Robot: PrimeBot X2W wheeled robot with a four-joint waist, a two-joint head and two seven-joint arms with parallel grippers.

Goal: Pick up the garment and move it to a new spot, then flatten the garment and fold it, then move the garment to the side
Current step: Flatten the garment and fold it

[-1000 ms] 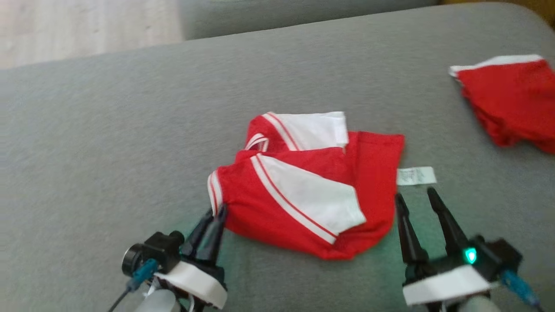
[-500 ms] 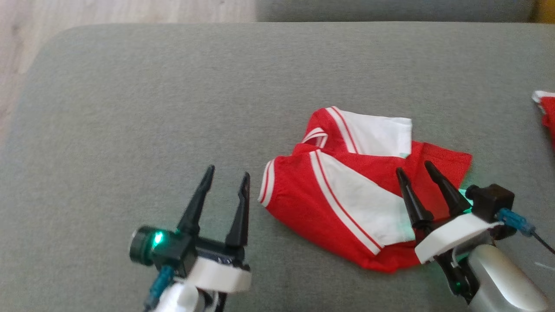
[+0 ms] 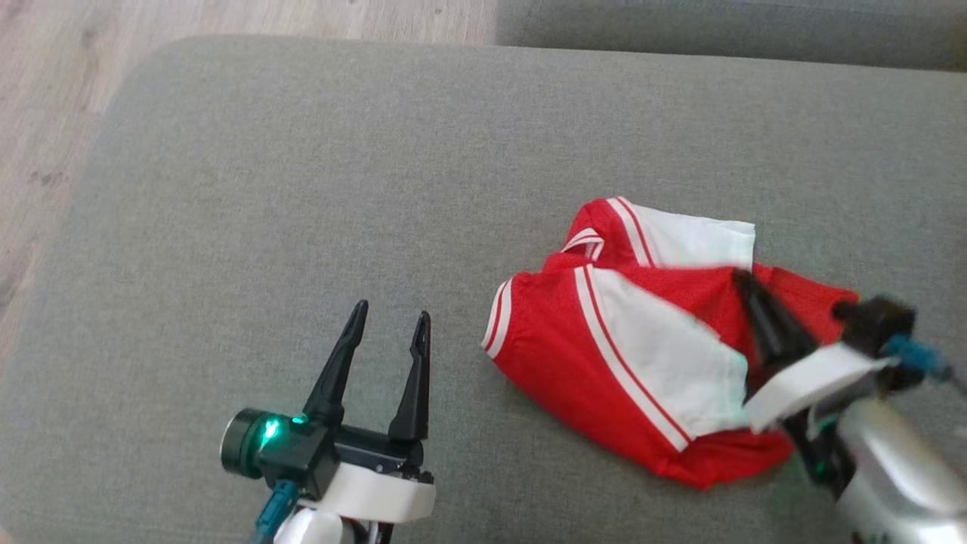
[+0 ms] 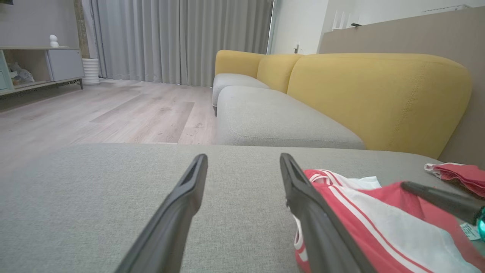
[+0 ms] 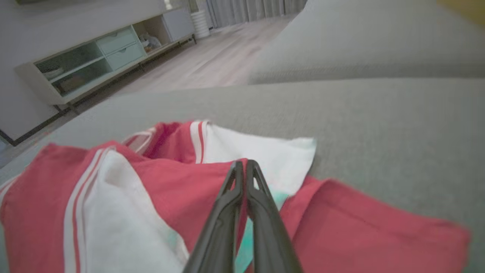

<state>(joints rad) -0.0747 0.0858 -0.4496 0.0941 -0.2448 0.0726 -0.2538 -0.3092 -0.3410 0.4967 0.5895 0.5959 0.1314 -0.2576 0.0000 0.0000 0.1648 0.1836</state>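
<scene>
Grey cushion, yellow sofa, wooden floor

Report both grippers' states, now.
Left gripper: open, empty.
Right gripper: closed, tips on the red and white fabric garment; it pinches cloth.

Black-fingered left hand, white collar

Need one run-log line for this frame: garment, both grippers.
garment: folded, lying on grey cushion | left gripper: open, empty, left of garment | right gripper: shut, tips on garment, pinching cloth | step: move to side pending
</scene>
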